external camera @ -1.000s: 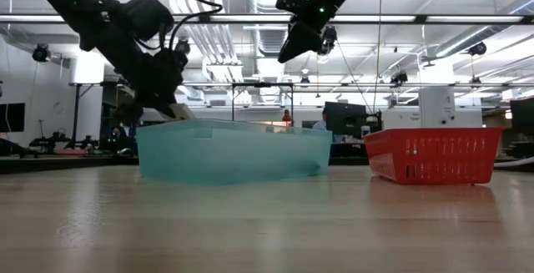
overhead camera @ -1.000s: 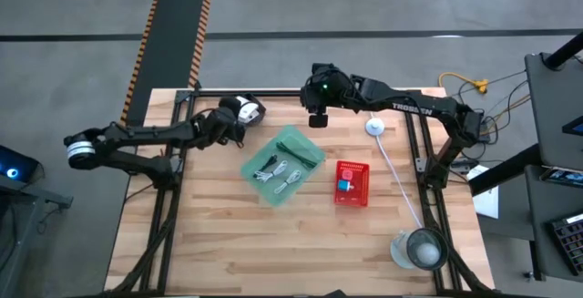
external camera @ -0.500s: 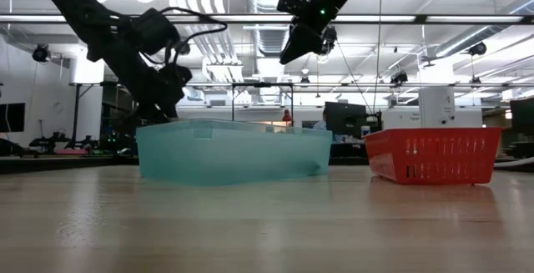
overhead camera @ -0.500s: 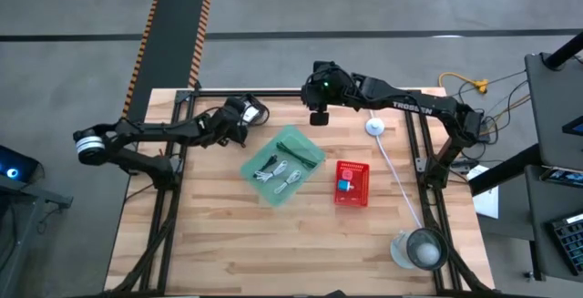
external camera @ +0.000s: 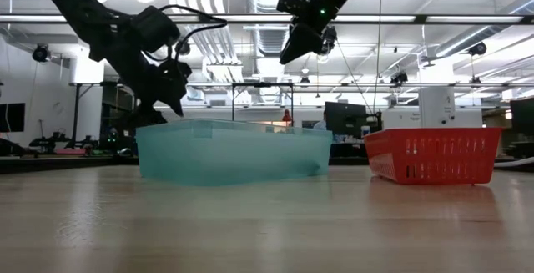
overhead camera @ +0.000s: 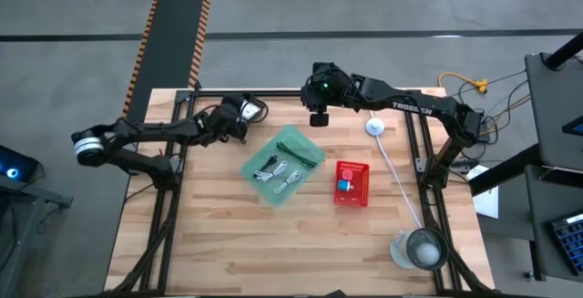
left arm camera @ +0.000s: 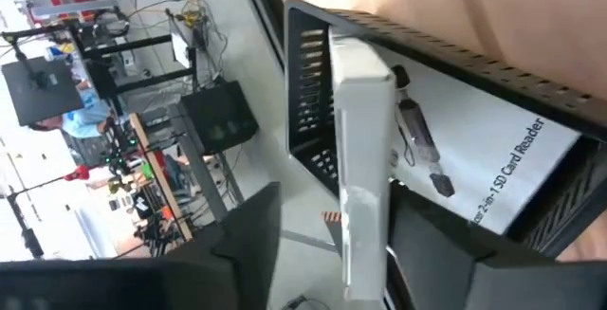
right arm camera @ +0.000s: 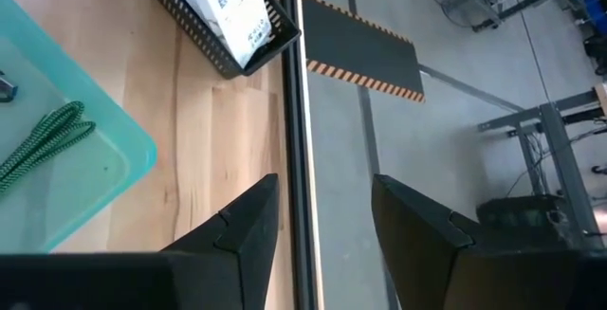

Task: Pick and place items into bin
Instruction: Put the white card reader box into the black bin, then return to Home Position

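Note:
A black mesh basket (overhead camera: pixel 252 107) with flat white printed packets (left arm camera: pixel 474 187) stands at the table's far left. My left gripper (overhead camera: pixel 239 117) is open at the basket, and one packet's edge (left arm camera: pixel 365 149) stands between its fingers. It also shows in the low view (external camera: pixel 171 98). A teal bin (overhead camera: pixel 282 164) at mid table holds white and dark coiled cables (overhead camera: pixel 278 172). My right gripper (overhead camera: pixel 317 118) hangs open and empty high over the far edge, beyond the bin; it also shows in its wrist view (right arm camera: pixel 322 244). My left gripper has the upright white packet's edge (left arm camera: pixel 365 234) between its two fingers. A gap shows between one finger (left arm camera: pixel 251 239) and the packet. Whether the other finger (left arm camera: pixel 441 244) touches the packet, I cannot tell. The packet stands in the basket.
A red basket (overhead camera: pixel 352 182) with a small blue and red thing stands right of the bin. A white round disc (overhead camera: pixel 375 127) with a cord leads to a clear bowl (overhead camera: pixel 419 249) at the near right corner. A green cord (right arm camera: pixel 38 149) lies in the bin.
My left gripper has moved a little down, closer to the black basket. My right arm has kept still.

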Controlling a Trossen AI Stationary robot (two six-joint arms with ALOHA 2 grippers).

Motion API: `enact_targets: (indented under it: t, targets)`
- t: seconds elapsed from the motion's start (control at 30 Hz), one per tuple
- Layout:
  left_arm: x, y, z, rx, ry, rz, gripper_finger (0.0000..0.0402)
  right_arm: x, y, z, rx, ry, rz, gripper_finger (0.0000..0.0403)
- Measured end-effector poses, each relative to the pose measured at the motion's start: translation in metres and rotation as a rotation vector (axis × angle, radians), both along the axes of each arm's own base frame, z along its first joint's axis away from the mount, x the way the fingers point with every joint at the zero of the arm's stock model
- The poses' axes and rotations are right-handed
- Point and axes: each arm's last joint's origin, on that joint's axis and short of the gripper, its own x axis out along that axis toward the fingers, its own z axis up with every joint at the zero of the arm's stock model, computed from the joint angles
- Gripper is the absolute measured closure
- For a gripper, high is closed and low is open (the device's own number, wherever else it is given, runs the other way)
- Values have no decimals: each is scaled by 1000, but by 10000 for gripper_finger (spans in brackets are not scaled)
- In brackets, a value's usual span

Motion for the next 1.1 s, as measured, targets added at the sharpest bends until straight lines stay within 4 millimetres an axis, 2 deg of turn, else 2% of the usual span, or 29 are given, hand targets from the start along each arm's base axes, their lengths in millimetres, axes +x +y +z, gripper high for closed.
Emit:
enact_targets:
  t: [0.2, 0.4, 0.5, 0.7, 0.77, 0.9, 1.0, 1.1]
  targets:
    - [-5, -2, 11, 33, -53, 34, 181, -1, 0, -1, 4, 11, 0, 252]
    - [-13, -6, 27, 23, -239, 125, 174, -1, 0, -1, 5, 14, 0, 247]
    - [-17, -8, 34, -22, -419, 206, 174, -1, 0, -1, 6, 17, 0, 245]
    - [-18, -9, 52, -220, -947, 399, 173, -1, 0, -1, 15, 10, -9, 253]
    - [-16, -12, 52, -358, -1018, 358, 174, -1, 0, -1, 30, -1, -24, 256]
    - [-7, -21, 49, -728, -999, 90, 189, -2, 1, -3, 64, 1, -8, 263]
    - [-2, -26, 51, -903, -1016, -34, 226, -2, 1, -5, 165, -27, 73, 268]
    - [0, -29, 52, -949, -1048, -53, 282, -5, -2, -10, 258, -49, 131, 274]
